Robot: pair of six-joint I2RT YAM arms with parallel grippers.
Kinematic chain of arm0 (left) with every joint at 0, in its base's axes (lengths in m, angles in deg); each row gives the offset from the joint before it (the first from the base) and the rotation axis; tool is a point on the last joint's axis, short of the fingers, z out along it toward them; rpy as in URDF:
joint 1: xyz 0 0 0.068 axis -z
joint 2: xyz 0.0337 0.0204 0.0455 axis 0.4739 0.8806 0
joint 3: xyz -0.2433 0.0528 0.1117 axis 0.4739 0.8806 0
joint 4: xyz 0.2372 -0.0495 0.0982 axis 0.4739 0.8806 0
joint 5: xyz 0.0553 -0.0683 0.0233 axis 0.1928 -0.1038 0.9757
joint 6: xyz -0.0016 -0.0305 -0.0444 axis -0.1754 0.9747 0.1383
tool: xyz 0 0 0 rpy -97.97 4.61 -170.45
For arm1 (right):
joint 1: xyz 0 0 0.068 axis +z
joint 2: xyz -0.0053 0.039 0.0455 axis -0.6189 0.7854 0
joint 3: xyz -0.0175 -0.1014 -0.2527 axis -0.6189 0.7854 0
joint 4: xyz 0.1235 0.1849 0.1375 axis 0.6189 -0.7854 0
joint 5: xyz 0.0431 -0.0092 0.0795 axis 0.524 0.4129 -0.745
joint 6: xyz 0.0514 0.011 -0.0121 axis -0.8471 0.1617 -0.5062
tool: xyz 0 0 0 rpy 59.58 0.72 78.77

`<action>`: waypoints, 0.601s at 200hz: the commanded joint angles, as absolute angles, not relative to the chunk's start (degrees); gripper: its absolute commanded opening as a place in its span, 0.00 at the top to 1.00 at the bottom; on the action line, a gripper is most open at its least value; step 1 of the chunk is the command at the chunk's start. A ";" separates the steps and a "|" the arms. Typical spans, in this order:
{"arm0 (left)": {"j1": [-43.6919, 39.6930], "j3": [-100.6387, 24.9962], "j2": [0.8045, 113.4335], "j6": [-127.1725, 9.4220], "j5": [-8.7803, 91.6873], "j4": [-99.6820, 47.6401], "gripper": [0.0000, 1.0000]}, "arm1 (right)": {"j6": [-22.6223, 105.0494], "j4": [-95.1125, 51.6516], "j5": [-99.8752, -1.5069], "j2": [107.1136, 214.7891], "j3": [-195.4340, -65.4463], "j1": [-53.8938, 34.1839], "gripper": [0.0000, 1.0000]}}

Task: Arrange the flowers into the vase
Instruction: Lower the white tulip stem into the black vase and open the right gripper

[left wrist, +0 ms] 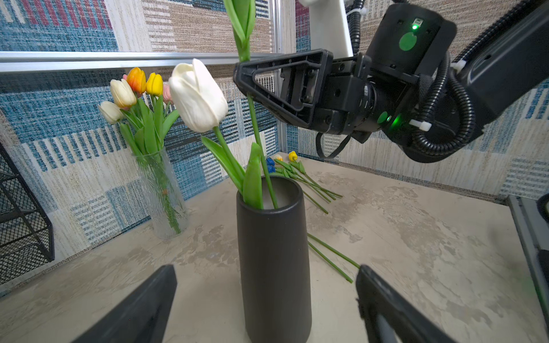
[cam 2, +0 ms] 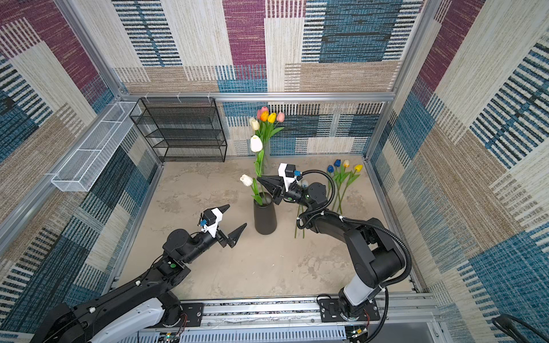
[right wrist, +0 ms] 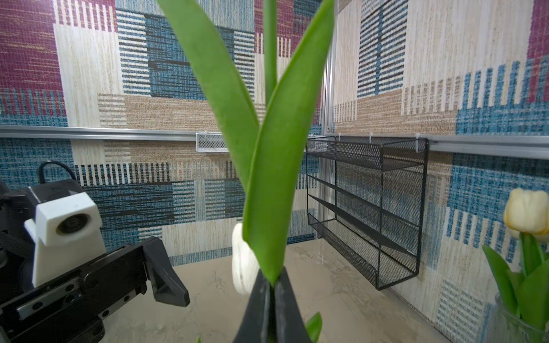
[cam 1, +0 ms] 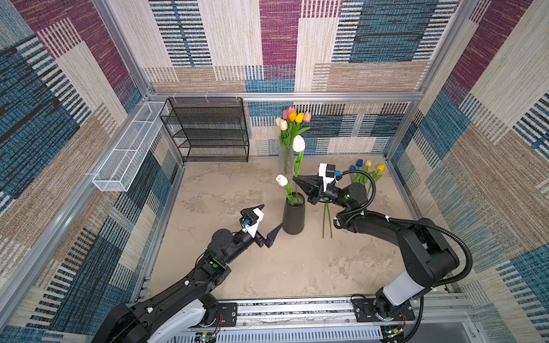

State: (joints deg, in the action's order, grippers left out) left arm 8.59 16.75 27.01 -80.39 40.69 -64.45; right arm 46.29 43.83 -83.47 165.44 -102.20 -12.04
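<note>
Pinching the stem of a tall white tulip (cam 1: 298, 143), right claw (cam 1: 294, 178) closed tight on it; lower end of stem inside the black vase (cam 1: 294, 221), beside a shorter white tulip (cam 1: 282, 180). Near the vase, left claw (cam 1: 272, 215) spread wide, holding nothing. On the table (cam 1: 237, 267) by the far right corner, loose tulips (cam 1: 366, 171) lying flat; mixed bunch (cam 1: 292, 118) upright in glass vase (cam 1: 286, 160).

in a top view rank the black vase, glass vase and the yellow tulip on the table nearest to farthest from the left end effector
1. black vase, just right of the left end effector.
2. glass vase, at the back wall.
3. yellow tulip, lying in the back right corner.
</note>
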 commanded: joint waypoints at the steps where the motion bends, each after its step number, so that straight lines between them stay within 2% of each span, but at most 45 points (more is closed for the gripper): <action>1: 8.62 16.21 27.46 -80.84 41.60 -65.83 0.03 | 50.69 36.17 -79.47 163.85 -101.20 -11.98 0.81; 10: 8.62 16.00 27.60 -80.76 41.60 -65.75 0.03 | 50.74 34.20 -76.57 163.05 -100.54 -11.96 0.73; 29: 8.62 15.76 27.89 -80.72 41.59 -65.83 0.03 | 51.44 29.92 -73.28 161.21 -99.39 -11.93 0.64; 87: 8.63 14.59 29.05 -81.19 41.47 -65.67 0.03 | 53.32 20.61 -64.44 147.87 -94.69 -11.78 0.49; 120: 8.61 14.70 29.31 -81.02 41.16 -66.17 0.03 | 52.31 7.22 -46.27 142.24 -98.46 -12.53 0.31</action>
